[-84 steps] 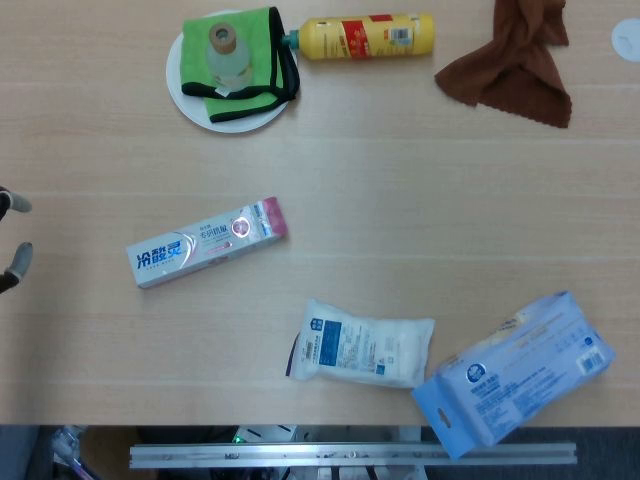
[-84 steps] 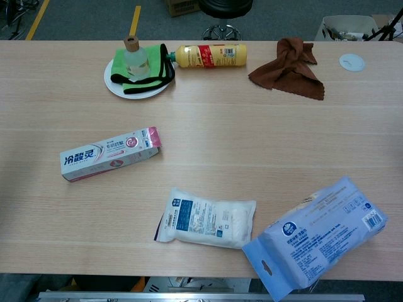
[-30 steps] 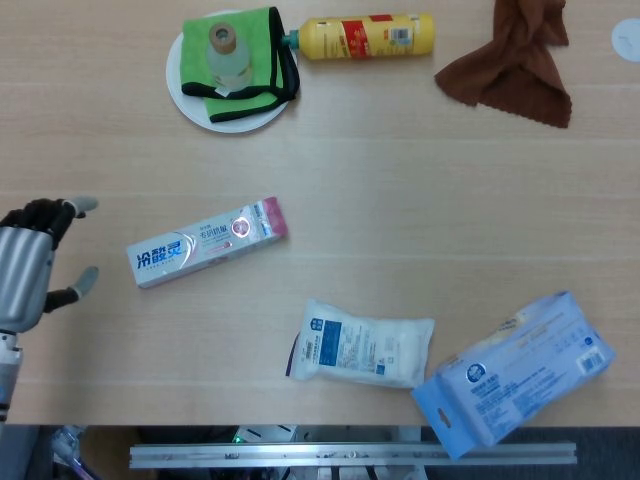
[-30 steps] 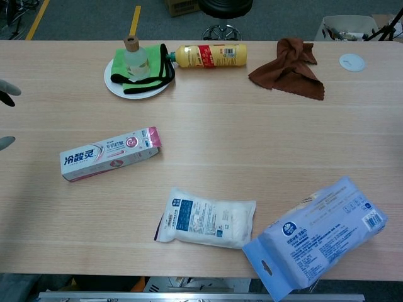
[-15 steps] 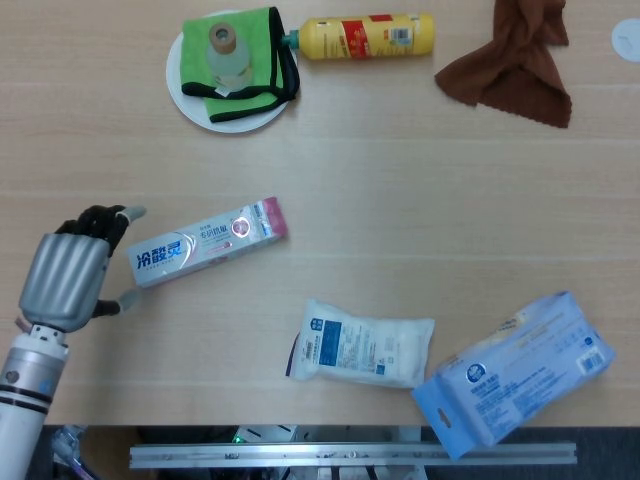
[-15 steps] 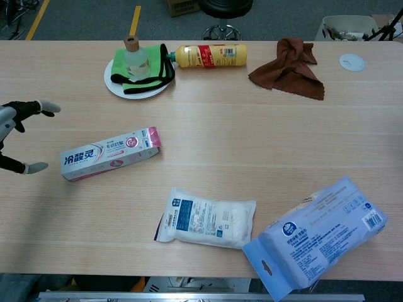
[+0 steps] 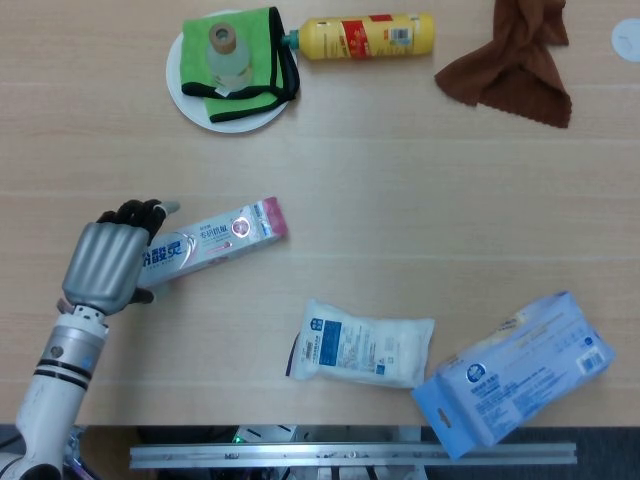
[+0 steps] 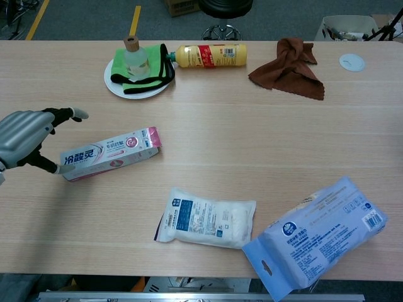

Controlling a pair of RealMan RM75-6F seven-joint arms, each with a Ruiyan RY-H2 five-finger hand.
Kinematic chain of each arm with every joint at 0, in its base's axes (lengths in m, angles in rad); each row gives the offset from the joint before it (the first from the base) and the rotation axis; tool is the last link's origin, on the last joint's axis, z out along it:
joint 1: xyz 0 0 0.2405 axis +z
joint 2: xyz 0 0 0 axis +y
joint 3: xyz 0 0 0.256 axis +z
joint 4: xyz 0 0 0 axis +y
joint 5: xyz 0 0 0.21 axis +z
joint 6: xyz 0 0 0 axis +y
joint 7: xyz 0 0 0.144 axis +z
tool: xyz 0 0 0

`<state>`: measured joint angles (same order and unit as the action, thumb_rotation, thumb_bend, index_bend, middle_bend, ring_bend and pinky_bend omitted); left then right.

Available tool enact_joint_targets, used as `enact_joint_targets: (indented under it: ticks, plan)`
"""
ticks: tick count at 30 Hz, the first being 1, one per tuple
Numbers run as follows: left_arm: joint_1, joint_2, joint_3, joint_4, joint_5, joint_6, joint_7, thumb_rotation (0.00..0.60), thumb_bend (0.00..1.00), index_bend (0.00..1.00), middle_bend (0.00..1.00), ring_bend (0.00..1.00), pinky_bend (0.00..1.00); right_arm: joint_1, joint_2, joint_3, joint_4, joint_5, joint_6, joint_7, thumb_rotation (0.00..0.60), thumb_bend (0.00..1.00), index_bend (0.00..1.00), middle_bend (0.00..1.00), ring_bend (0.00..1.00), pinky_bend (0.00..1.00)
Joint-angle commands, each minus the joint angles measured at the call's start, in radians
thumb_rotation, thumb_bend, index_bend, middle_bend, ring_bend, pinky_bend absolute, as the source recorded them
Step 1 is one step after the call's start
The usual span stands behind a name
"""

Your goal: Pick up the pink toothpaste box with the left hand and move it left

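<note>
The pink and white toothpaste box (image 7: 210, 242) (image 8: 112, 153) lies flat on the table, its pink end toward the right. My left hand (image 7: 105, 264) (image 8: 25, 137) sits at the box's left end with its fingers apart, the thumb by the near side and the other fingers over the far side. It looks to straddle the end of the box; whether it touches it I cannot tell. The box rests on the table, not lifted. My right hand shows in neither view.
A white plate (image 7: 186, 100) with a green cloth and a small bottle (image 7: 225, 45) stands at the back left. Beside it lies a yellow bottle (image 7: 368, 36). A brown cloth (image 7: 515, 62) is at the back right. A white pouch (image 7: 364, 343) and a blue pack (image 7: 520, 373) lie near the front edge.
My left hand has come in from the left edge and moved right until it reaches the box's left end. The box has not moved.
</note>
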<state>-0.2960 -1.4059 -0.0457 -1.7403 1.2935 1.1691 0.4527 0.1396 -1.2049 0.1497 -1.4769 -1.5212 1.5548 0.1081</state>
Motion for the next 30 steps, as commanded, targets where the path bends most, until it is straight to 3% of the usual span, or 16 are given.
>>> enact_joint_targets:
  ticks: [1,18,30]
  plan:
    - [-0.016,-0.024,-0.01,0.016,-0.028,-0.015,0.011,0.6,0.14,0.16,0.21,0.19,0.32,0.0,-0.002,-0.001,0.004,0.002,-0.001,0.006,0.6,0.46,0.57,0.42,0.34,0.41]
    - [-0.09,-0.106,-0.049,0.111,-0.154,-0.074,0.043,0.6,0.14,0.12,0.14,0.15,0.31,-0.006,-0.011,-0.012,0.032,0.007,-0.006,0.036,0.6,0.46,0.57,0.42,0.34,0.41]
    - [-0.124,-0.136,-0.036,0.125,-0.222,-0.104,0.059,0.6,0.14,0.12,0.14,0.15,0.31,-0.008,-0.019,-0.017,0.052,0.012,-0.011,0.055,0.6,0.46,0.57,0.42,0.34,0.41]
